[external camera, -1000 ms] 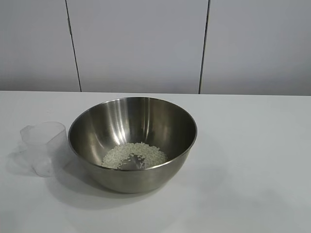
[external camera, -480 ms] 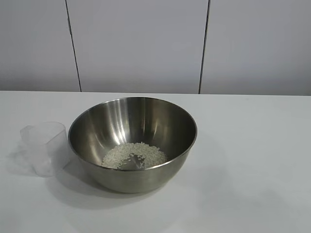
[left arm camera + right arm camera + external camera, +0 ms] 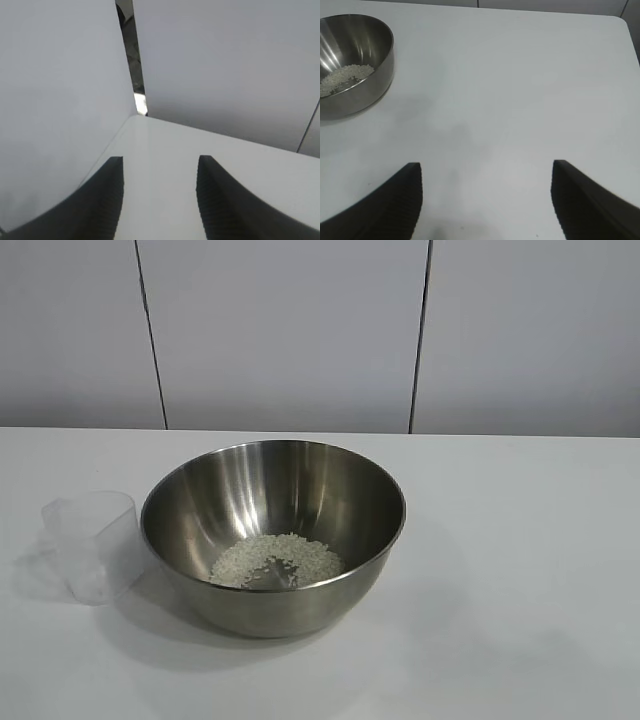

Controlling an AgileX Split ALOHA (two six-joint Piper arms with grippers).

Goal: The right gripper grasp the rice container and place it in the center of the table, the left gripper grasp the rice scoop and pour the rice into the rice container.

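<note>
The steel rice container (image 3: 273, 535) stands near the middle of the white table (image 3: 520, 540), with a small heap of rice (image 3: 276, 559) in its bottom. The clear plastic rice scoop (image 3: 88, 543) stands empty on the table just left of it, close to its side. Neither arm shows in the exterior view. My left gripper (image 3: 159, 162) is open and empty over bare table near a corner by the wall. My right gripper (image 3: 486, 167) is open and empty over bare table; the rice container (image 3: 350, 62) with rice (image 3: 342, 77) lies well away from it.
A grey panelled wall (image 3: 300, 330) rises behind the table. The table's edge and rounded corner (image 3: 620, 22) show in the right wrist view. A dark gap between wall panels (image 3: 131, 50) shows in the left wrist view.
</note>
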